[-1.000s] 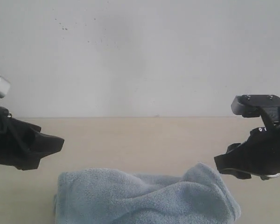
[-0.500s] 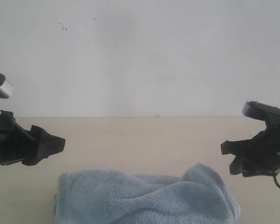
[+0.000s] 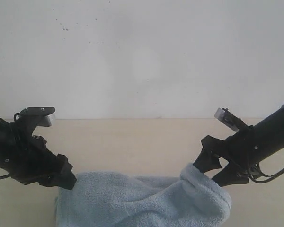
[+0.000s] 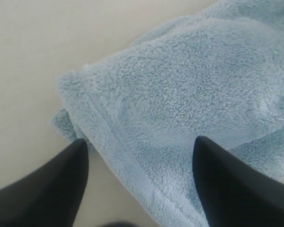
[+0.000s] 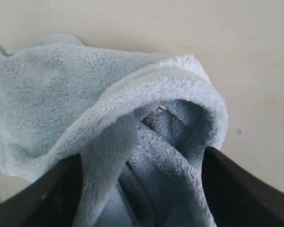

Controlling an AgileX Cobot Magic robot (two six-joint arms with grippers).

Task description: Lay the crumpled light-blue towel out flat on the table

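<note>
The crumpled light-blue towel (image 3: 146,198) lies bunched along the front of the beige table (image 3: 132,142). My left gripper (image 3: 68,182) points down at the towel's left end. In the left wrist view it (image 4: 140,142) stands open, its two black fingers straddling the hemmed edge of the towel (image 4: 189,85) near a corner. My right gripper (image 3: 209,172) sits at the raised right end. In the right wrist view it (image 5: 143,156) is open, with thick folds of the towel (image 5: 61,80) between its fingers. No label shows.
A plain white wall (image 3: 142,56) rises behind the table's far edge. Bare table (image 4: 33,47) shows beside the towel's left corner, and more (image 5: 255,56) beyond its right end. The towel's front part runs out of the exterior view.
Both arms have dropped from hovering at the sides and tilted down onto the towel's two ends. The towel's right end now stands a little further left and more bunched.
</note>
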